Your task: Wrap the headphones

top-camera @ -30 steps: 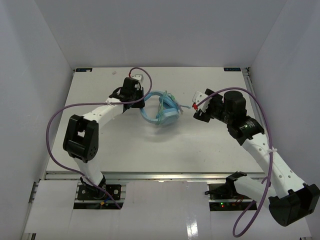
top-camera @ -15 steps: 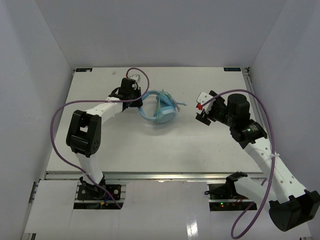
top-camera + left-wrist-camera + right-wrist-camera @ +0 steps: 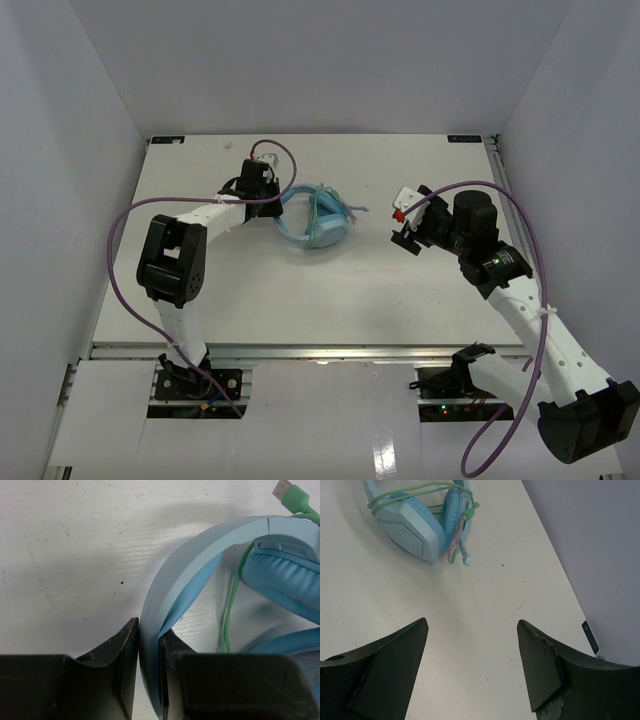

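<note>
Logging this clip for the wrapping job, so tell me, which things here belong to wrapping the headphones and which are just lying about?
Part of the job:
- headphones
- green cord
- left gripper, shut on the headband
- right gripper, open, holding nothing

Just there:
- purple robot cables
- table

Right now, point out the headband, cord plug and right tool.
headband (image 3: pixel 172 572), left wrist view, outer band face
cord plug (image 3: pixel 296 498), left wrist view, green housing
right tool (image 3: pixel 472 622), right wrist view, midway between fingertips
</note>
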Available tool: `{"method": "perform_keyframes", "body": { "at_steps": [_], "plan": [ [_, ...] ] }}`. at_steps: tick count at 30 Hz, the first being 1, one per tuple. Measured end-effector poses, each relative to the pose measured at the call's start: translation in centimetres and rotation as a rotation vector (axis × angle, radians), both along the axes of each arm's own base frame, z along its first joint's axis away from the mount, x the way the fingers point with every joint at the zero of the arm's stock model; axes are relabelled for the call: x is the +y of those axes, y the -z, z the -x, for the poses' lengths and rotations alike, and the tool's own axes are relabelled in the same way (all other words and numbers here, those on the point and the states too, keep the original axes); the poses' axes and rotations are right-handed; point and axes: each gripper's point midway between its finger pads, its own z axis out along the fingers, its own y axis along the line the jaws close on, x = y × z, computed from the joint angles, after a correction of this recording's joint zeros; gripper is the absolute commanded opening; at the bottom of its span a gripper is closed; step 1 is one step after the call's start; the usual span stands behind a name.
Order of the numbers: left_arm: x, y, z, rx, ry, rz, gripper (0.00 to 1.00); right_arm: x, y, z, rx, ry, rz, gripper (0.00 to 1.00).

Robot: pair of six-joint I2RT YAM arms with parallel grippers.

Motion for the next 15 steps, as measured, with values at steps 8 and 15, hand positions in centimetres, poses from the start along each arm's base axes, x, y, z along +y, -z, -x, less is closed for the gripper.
{"method": "perform_keyframes", "body": {
  "at_steps": [8, 15],
  "plan": [
    [0.28, 0.22, -0.01, 0.000, -0.006, 0.000, 0.27, -0.03, -0.15, 0.07, -0.002, 0.001, -0.005, 0.79],
    [0.34, 0.18, -0.09, 0.000, -0.012, 0.008, 0.38, -0.18, -0.31, 0.07, -0.006, 0.005, -0.008, 0.79]
  ]
}}
